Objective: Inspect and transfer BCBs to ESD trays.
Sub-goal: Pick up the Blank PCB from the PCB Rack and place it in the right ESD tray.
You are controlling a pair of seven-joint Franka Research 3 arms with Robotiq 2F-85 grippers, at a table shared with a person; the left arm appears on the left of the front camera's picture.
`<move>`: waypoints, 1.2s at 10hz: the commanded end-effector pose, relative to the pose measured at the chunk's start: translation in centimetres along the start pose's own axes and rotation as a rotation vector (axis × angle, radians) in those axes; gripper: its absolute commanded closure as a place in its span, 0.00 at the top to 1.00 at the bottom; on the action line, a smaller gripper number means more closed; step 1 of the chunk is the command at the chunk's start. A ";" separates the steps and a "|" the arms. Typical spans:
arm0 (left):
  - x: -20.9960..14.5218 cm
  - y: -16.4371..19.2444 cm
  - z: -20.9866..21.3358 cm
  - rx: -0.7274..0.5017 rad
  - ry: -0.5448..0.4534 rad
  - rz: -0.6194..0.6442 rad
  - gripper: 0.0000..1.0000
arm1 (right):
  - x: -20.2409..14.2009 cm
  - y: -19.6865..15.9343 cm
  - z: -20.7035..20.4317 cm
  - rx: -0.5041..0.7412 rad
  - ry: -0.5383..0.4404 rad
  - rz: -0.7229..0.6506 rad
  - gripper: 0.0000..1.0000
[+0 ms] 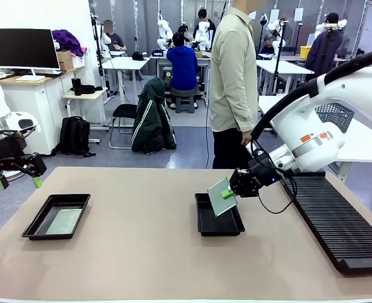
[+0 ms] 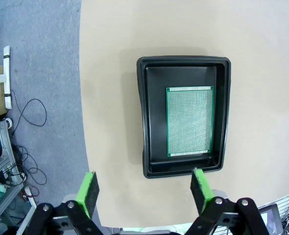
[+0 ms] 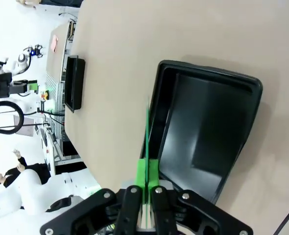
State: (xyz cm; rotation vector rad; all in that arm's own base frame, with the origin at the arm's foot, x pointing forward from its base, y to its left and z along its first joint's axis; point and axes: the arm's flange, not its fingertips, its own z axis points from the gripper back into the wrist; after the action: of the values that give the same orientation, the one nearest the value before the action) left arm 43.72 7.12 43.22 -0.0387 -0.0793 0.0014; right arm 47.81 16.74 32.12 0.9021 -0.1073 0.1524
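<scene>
My right gripper is shut on the edge of a green BCB, holding it tilted just above the empty ESD tray at mid-table. In the right wrist view this board shows edge-on between the shut fingertips of the gripper, over the near rim of that tray. A second BCB lies flat in the left ESD tray. My left gripper hangs open, off the table's left end. From its wrist, the left gripper looks down on that tray and its board.
A long black ribbed rack runs along the table's right side. A person stands at the far edge behind the middle tray. The other tray shows far off in the right wrist view. Bare tabletop lies between the trays.
</scene>
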 end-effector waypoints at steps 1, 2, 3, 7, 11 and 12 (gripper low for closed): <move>-0.1 0.0 -0.2 0.002 -0.010 0.001 1.00 | 1.2 -0.5 -2.0 0.009 -0.042 -0.044 0.03; -0.1 0.0 -0.2 0.002 -0.010 0.001 1.00 | 1.6 -0.9 -2.6 0.024 -0.058 -0.047 0.03; -0.1 0.0 -0.2 0.002 -0.010 0.001 1.00 | 1.8 -1.2 -3.0 0.028 -0.057 -0.063 0.03; -0.1 0.0 -0.2 0.002 -0.010 0.001 1.00 | 2.0 -2.4 -4.9 0.019 -0.043 -0.143 0.03; -0.1 0.0 -0.2 0.002 -0.010 0.001 1.00 | 1.5 -3.2 -5.9 0.005 -0.032 -0.175 0.03; -0.1 0.0 -0.2 0.002 -0.010 0.001 1.00 | 1.4 -3.2 -6.1 -0.009 -0.033 -0.179 0.03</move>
State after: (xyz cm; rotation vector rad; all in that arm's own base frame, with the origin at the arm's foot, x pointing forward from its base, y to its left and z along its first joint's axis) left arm 43.72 7.12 43.22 -0.0387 -0.0792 0.0014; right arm 49.90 18.70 26.29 0.9191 -0.0481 0.0150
